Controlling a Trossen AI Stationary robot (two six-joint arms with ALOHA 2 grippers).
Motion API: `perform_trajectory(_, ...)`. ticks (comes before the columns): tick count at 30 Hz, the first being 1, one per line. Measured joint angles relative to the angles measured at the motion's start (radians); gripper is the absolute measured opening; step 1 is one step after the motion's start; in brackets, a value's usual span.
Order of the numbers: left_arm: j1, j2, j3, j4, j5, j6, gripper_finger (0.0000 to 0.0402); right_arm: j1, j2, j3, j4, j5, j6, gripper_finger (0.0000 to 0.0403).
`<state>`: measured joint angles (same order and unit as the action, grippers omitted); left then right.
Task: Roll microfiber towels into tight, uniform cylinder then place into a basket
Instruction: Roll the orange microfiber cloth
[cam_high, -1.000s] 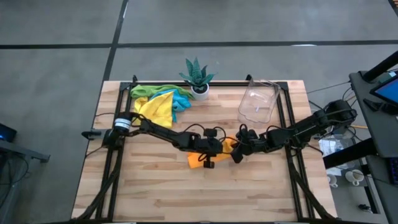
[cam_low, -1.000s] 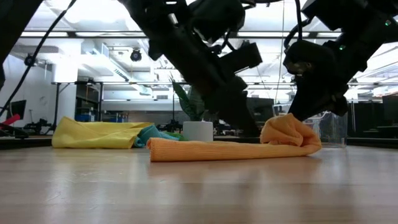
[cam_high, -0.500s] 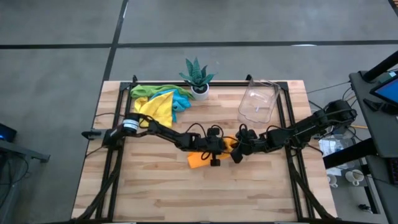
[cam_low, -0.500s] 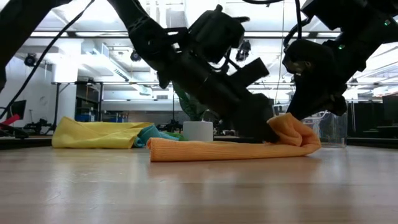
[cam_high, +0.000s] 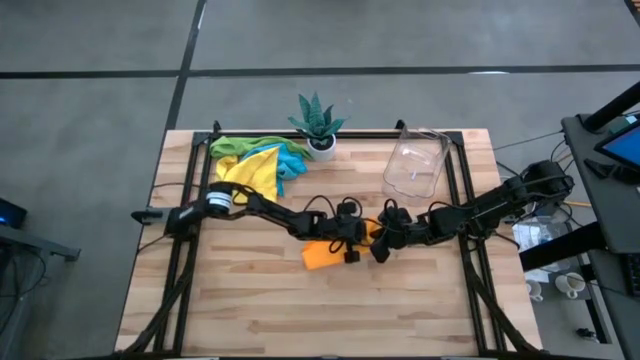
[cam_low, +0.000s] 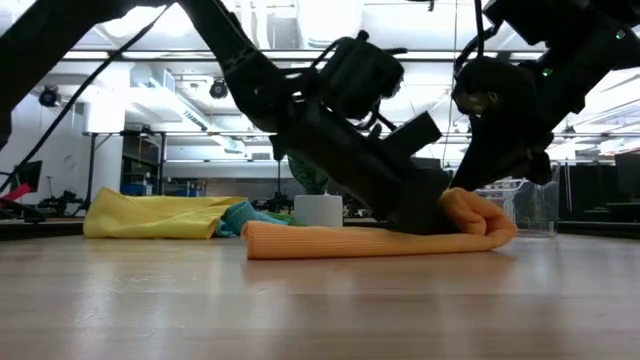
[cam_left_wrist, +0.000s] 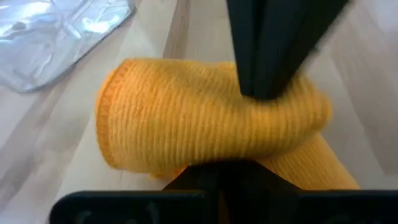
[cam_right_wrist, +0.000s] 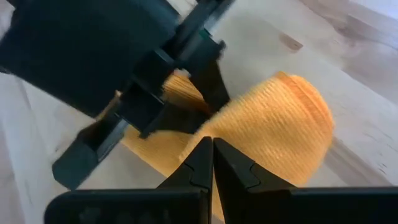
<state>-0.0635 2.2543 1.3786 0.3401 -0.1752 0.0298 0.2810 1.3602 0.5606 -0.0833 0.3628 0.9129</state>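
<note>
The orange towel (cam_left_wrist: 205, 130) is a soft cloth with fine ribs and a matt, slightly fuzzy look. The surface (cam_high: 400, 300) is pale wood in planks, smooth with a light sheen. The basket (cam_high: 415, 165) is clear, glossy plastic. The left hand (cam_high: 352, 250) and right hand (cam_high: 380, 248) look like matt black plastic.

Left arm: reaches from the left edge of the surface toward its middle, stretched low.
Left hand (cam_high: 352, 240): fingers closed together, tips pressed down, close to the right hand.
Right arm: reaches in from the right edge, also low.
Right hand (cam_high: 383, 243): fingers closed together, tips pointing down, facing the left hand.
</note>
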Motion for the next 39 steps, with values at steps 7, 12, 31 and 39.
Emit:
perform_trajectory(7, -0.004, 0.018, 0.033, -0.008, 0.022, -0.002, 0.0, 0.0, 0.0, 0.0, 0.008, -0.014, -0.027, 0.0008)
perform_trajectory(12, -0.007, -0.003, 0.024, -0.029, 0.035, -0.001, 0.0, 0.0, 0.0, 0.0, 0.011, -0.026, -0.041, 0.0008)
perform_trajectory(31, -0.015, -0.013, 0.025, -0.081, 0.035, 0.003, 0.0, 0.003, 0.128, -0.005, 0.131, -0.141, -0.098, 0.0008)
perform_trajectory(39, -0.015, -0.057, 0.023, -0.182, 0.03, 0.037, 0.0, 0.003, 0.119, -0.005, 0.121, -0.154, -0.106, 0.0008)
